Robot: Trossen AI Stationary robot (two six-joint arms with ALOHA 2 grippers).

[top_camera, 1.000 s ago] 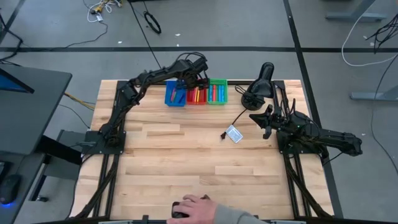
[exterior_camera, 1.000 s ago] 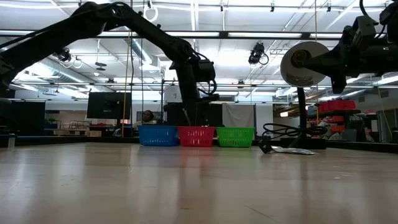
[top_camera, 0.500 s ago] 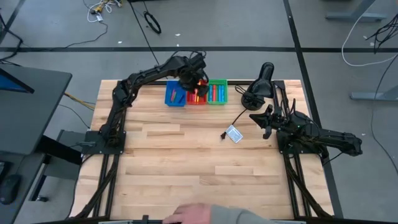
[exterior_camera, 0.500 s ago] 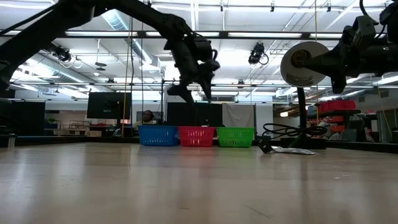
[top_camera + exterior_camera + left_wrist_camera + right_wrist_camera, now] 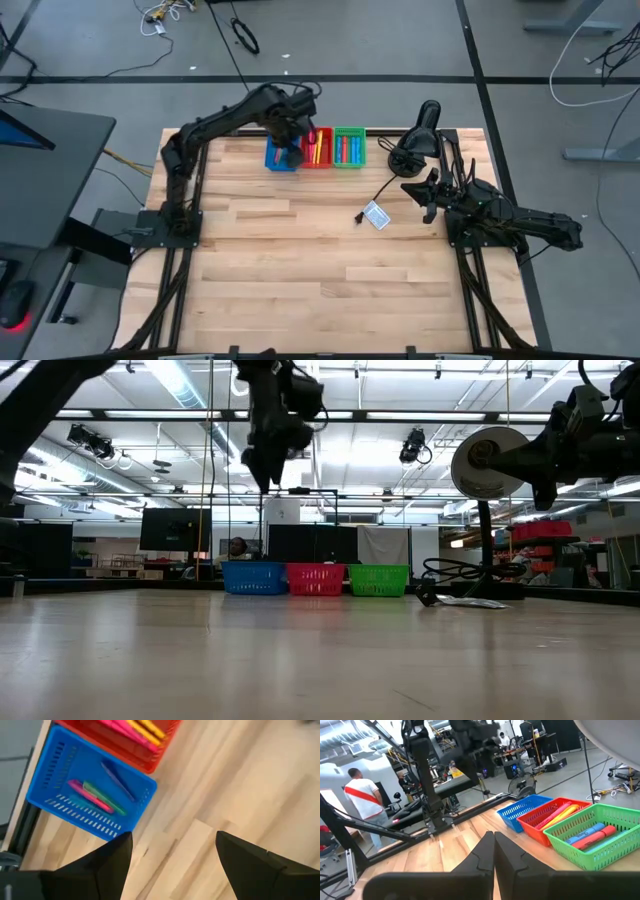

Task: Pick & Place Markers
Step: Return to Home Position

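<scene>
Three bins stand in a row at the table's far edge: blue (image 5: 280, 155), red (image 5: 317, 148), green (image 5: 349, 147). The markers lie inside them: pink, green and blue ones (image 5: 97, 795) in the blue bin (image 5: 90, 795), yellow and pink ones (image 5: 559, 815) in the red bin, blue and red ones (image 5: 590, 834) in the green bin. My left gripper (image 5: 292, 153) hangs open high above the blue bin, pointing down, with nothing between its fingers (image 5: 172, 865). My right gripper (image 5: 494, 855) is shut and empty, resting at the table's right side (image 5: 425, 195).
A small white card with a cable (image 5: 376, 215) lies right of centre. A black stand with a round head (image 5: 420, 135) is at the far right. The wooden table (image 5: 300, 270) stretches bare toward its near edge. A person (image 5: 360, 795) stands in the room beyond.
My left gripper has risen well clear of the red bin, moved toward the table's left to stand over the blue bin, and rolled about its own axis. A person's hand at the table's near edge has drawn back out of view.
</scene>
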